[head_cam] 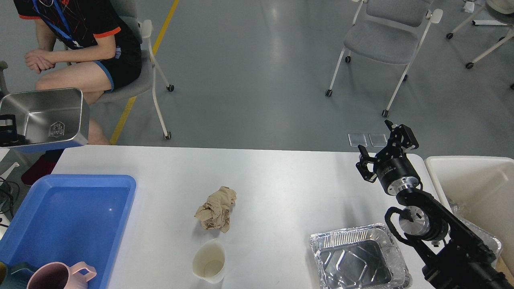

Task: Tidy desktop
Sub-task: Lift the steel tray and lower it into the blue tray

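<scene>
The white desktop [281, 180] carries a crumpled brown paper ball [216, 208], a cream paper cup [209, 261] in front of it and an empty foil tray [357, 261] at the front right. My left gripper [9, 129] shows only partly at the far left edge. It is shut on the rim of a steel tray [46, 116], held high above and beyond the table's left corner. My right gripper [384, 149] is open and empty above the table's right end.
A blue bin [68, 224] sits at the front left with a pink mug [56, 277] in its near corner. A white bin [478, 184] stands past the right edge. A seated person [80, 48] and chairs [385, 36] are beyond the table.
</scene>
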`<action>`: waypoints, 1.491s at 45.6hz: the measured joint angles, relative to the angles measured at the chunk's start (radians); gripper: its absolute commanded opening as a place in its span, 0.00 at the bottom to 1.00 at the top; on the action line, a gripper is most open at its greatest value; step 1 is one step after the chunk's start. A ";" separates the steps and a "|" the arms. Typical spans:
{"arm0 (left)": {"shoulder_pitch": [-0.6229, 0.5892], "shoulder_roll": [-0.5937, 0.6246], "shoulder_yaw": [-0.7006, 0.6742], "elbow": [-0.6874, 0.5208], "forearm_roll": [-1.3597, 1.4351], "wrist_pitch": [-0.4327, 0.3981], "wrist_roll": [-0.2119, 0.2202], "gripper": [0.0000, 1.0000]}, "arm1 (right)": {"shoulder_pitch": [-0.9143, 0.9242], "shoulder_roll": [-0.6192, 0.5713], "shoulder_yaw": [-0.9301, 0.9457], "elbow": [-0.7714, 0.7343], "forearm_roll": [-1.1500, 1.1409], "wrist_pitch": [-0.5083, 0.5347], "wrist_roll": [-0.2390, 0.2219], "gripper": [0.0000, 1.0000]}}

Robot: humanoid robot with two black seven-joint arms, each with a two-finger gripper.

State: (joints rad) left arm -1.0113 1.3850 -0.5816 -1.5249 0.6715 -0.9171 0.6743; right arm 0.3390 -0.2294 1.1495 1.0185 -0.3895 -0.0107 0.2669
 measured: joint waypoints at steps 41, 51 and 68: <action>0.365 -0.649 0.081 0.884 -0.007 0.420 -0.026 0.02 | -0.016 0.008 -0.002 0.000 -0.002 0.000 0.000 1.00; 0.373 -0.696 0.083 0.899 -0.007 0.445 -0.028 0.30 | -0.023 0.010 -0.002 0.000 -0.002 0.000 0.000 1.00; 0.389 -0.698 0.084 0.899 -0.007 0.520 -0.029 0.76 | -0.026 0.010 -0.002 0.000 -0.002 0.000 0.000 1.00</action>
State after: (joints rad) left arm -0.6223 0.6866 -0.4979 -0.6257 0.6643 -0.3970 0.6458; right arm 0.3129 -0.2197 1.1474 1.0188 -0.3912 -0.0107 0.2669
